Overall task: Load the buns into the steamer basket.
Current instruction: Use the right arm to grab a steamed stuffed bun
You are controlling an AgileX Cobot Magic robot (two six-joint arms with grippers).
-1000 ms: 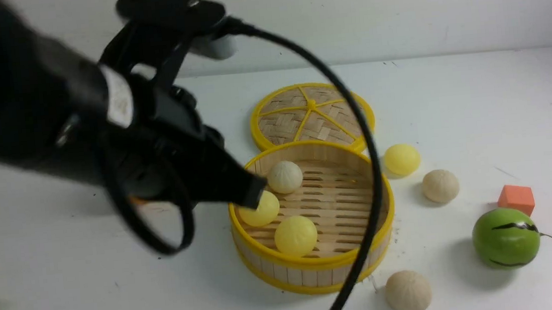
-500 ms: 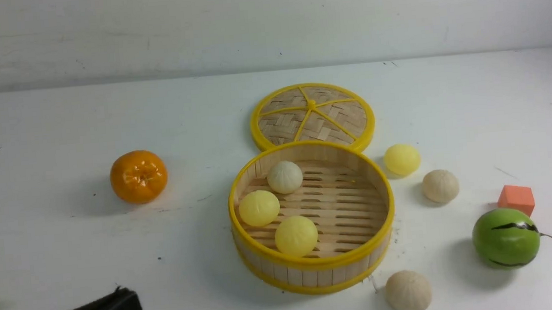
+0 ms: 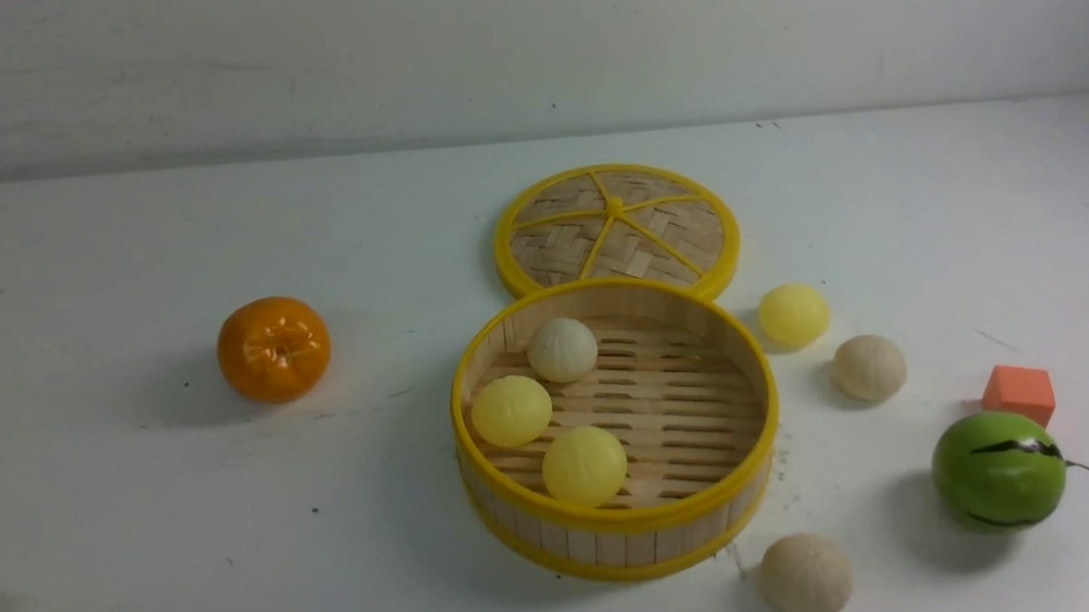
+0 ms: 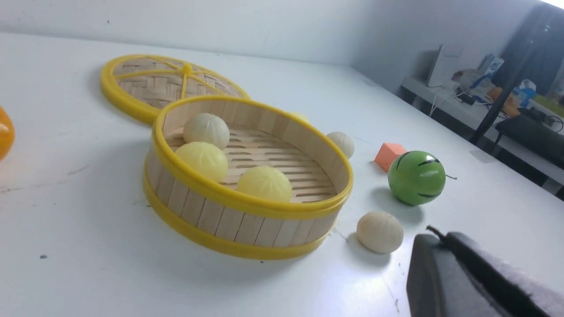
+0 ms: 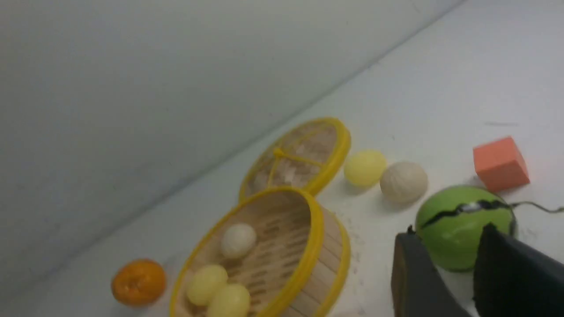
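Jaws parted and empty, the right gripper hangs off the basket's right-hand side. The left gripper, pressed together and holding nothing, sits near the basket's front left. Widest on the white table is the round bamboo steamer basket with yellow rims, with three buns already on its slats. Right of it stands the glossy green ball with a stem. Three more lie outside, all right of the basket: a smooth pale yellow bun just beside its far wall, a pleated beige bun slightly farther out, and another beige bun by its near wall. Being round, they offer no preferred axis. The right arm looks nearer, with open table around each.
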